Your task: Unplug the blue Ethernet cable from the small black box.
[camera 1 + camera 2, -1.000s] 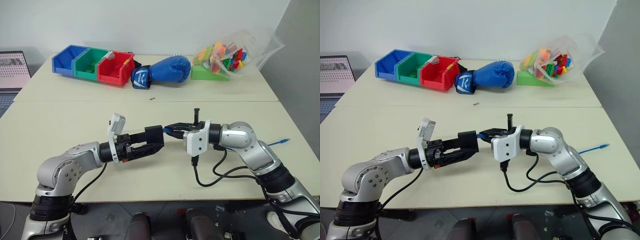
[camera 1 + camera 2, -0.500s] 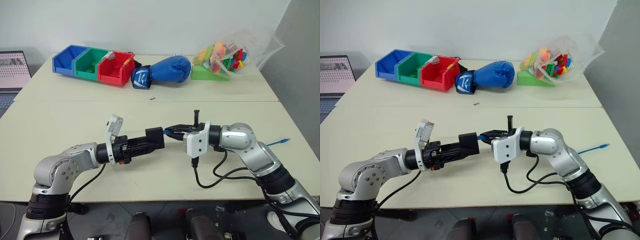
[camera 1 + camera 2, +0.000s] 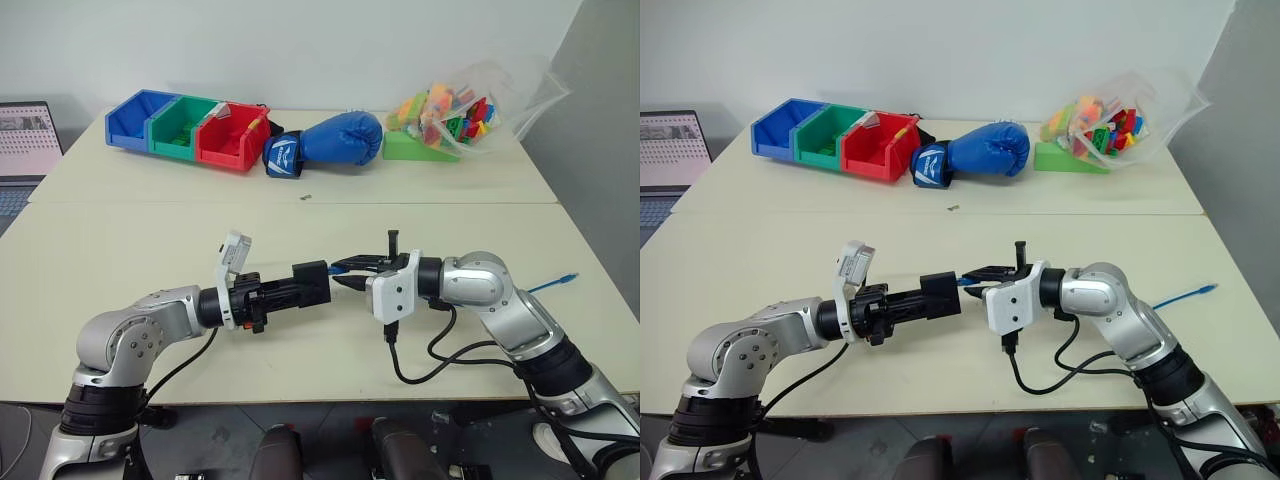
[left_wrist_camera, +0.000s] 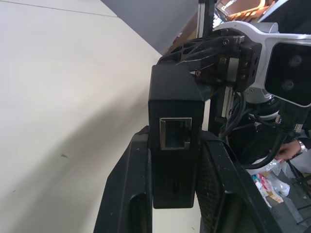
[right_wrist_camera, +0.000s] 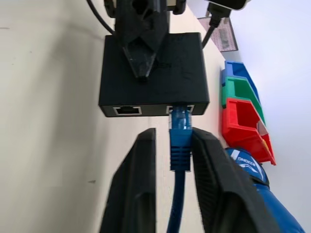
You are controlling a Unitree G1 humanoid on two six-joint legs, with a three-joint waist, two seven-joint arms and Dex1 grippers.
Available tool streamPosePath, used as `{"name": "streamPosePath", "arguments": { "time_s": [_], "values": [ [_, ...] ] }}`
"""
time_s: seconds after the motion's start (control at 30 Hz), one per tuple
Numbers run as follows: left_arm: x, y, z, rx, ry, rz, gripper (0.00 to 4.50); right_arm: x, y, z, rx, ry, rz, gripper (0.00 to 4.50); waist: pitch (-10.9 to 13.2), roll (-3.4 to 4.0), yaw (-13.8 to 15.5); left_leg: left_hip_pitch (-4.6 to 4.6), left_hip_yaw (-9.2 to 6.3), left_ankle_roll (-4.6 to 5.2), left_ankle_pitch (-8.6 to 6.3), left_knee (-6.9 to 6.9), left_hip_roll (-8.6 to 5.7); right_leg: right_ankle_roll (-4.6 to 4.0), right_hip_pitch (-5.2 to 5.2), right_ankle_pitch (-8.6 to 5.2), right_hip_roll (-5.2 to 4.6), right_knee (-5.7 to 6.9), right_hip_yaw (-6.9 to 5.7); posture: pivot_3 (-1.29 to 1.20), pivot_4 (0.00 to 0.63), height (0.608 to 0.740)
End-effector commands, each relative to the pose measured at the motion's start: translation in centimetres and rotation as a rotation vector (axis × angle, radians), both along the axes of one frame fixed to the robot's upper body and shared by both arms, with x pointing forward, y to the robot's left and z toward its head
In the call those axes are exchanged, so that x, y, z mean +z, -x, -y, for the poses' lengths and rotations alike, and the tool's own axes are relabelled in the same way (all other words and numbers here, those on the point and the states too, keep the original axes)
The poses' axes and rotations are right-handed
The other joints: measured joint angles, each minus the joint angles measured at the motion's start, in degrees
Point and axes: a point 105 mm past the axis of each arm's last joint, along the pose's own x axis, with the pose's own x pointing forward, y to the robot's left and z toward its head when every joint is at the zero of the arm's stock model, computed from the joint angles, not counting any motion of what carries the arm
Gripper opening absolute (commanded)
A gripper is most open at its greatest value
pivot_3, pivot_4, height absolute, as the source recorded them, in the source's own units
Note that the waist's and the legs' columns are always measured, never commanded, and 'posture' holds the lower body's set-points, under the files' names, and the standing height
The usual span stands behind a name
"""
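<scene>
The wide cream tabletop (image 3: 150, 215) stood by a pale wall, with a grey wall on the right. The small matte-black flat box (image 3: 311, 283) was up in the air over the tabletop, clamped in the left tool (image 4: 170, 160), its long side level. The thin bright-blue Ethernet cable (image 5: 180, 141) was plugged into it, pointing at the right tool (image 5: 174, 160), whose fingers stood a little apart around the plug.

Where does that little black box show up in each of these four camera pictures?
Left eye view: small black box at centre, held up between the two arms.
Right eye view: just left of centre.
Left wrist view: centre, clamped between the left gripper fingers, an empty port facing the camera.
Right wrist view: upper centre.
Shared landmark: the blue Ethernet cable plugged into it.
</scene>
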Motion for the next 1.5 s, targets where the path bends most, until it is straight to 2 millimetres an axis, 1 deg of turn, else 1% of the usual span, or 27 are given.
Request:
{"name": "streamPosePath", "arguments": {
  "time_s": [0.03, 0.17, 0.2, 0.27, 0.33, 0.4, 0.47, 0.53, 0.7, 0.9, 1.07, 1.5],
  "values": [
    [0.2, 0.6, -0.3, -0.027, -0.054, 0.065, 0.8, 1.3, 1.5, 0.7, -0.002, -0.08, -0.159, 2.19, 0.0, 0.0, 0.0, 0.0, 0.0, 0.0, 0.0, 0.0, 0.0, 0.0, 0.0, 0.0, 0.0, 0.0, 0.0, 0.0, 0.15, 0.74],
    [-0.1, 1.3, 0.0, -0.076, -0.093, 0.105, 0.8, 1.3, 3.0, 1.8, -0.044, -0.181, -0.474, 3.05, 0.0, 0.0, 0.3, -0.04, -0.09, 0.0, 0.0, -0.01, 0.0, -0.01, 0.0, -0.01, -0.02, 0.0, 0.02, 0.0, 0.15, 0.74],
    [-0.2, 1.4, -0.1, -0.088, -0.11, 0.12, 0.8, 1.4, 3.4, 2.0, -0.048, -0.2, -0.552, 3.2, 0.0, 0.0, 0.3, -0.05, -0.11, 0.0, 0.0, -0.01, 0.0, -0.01, 0.0, -0.01, -0.02, -0.01, 0.01, 0.0, 0.15, 0.74],
    [-0.3, 1.6, -0.1, -0.114, -0.131, 0.154, 0.8, 1.8, 3.8, 2.1, -0.067, -0.264, -0.69, 3.25, 0.0, 0.01, 0.4, -0.05, -0.11, 0.0, 0.0, 0.0, -0.01, -0.01, 0.01, -0.01, -0.04, -0.01, 0.0, 0.0, 0.15, 0.74],
    [-0.2, 1.8, 0.0, -0.137, -0.13, 0.179, 0.8, 2.0, 3.5, 2.2, -0.098, -0.318, -0.781, 3.25, 0.0, 0.01, 0.3, -0.04, -0.11, 0.0, 0.0, 0.0, -0.01, -0.01, 0.01, -0.01, -0.03, -0.01, 0.01, 0.0, 0.15, 0.74],
    [0.2, 2.0, 0.3, -0.169, -0.12, 0.219, 0.8, 1.8, 2.9, 2.2, -0.142, -0.377, -0.893, 3.25, 0.0, 0.01, 0.3, -0.03, -0.11, 0.01, 0.0, 0.0, 0.0, -0.01, 0.01, -0.01, -0.02, -0.01, 0.01, 0.0, 0.15, 0.74],
    [0.4, 2.2, 0.4, -0.202, -0.126, 0.252, 0.8, 1.4, 2.8, 2.0, -0.152, -0.419, -1.013, 3.25, 0.0, 0.01, 0.3, -0.03, -0.11, 0.01, 0.0, 0.0, 0.0, 0.0, 0.0, -0.01, -0.01, -0.01, 0.01, 0.0, 0.15, 0.74],
    [0.6, 2.5, 0.4, -0.23, -0.12, 0.28, 0.8, 1.2, 2.6, 1.6, -0.156, -0.451, -1.083, 3.25, 0.0, 0.01, 0.3, -0.05, -0.1, 0.01, 0.0, -0.01, 0.0, -0.01, 0.0, -0.01, -0.01, -0.04, 0.0, 0.0, 0.15, 0.74],
    [0.8, 2.7, 0.1, -0.254, -0.12, 0.291, 0.8, 0.6, 2.4, 0.9, -0.14, -0.466, -1.203, 3.25, 0.0, 0.02, 0.2, -0.07, -0.09, 0.02, -0.01, -0.02, 0.0, 0.0, -0.03, -0.02, 0.0, -0.05, -0.01, 0.0, 0.15, 0.74],
    [0.8, 2.7, -0.2, -0.253, -0.122, 0.3, 0.8, 0.9, 3.0, 0.7, -0.074, -0.465, -1.311, 3.25, 0.0, 0.03, 0.2, -0.09, -0.09, 0.02, -0.01, -0.02, 0.0, 0.0, -0.04, -0.02, 0.01, -0.06, -0.02, 0.0, 0.15, 0.74],
    [0.8, 2.7, -0.3, -0.248, -0.125, 0.298, 0.8, 0.8, 2.9, 0.9, -0.079, -0.451, -1.32, 3.25, 0.0, 0.03, 0.0, -0.09, -0.1, 0.02, -0.01, -0.03, 0.01, 0.0, -0.05, -0.02, 0.02, -0.06, -0.03, 0.0, 0.15, 0.74],
    [0.9, 2.6, -0.1, -0.239, -0.125, 0.295, 0.8, 0.6, 3.1, 0.8, -0.084, -0.435, -1.318, 3.25, 0.0, 0.03, -0.1, -0.1, -0.1, 0.02, -0.01, -0.04, 0.01, 0.0, -0.06, -0.02, 0.03, -0.08, -0.03, 0.0, 0.15, 0.74]
  ]
}}
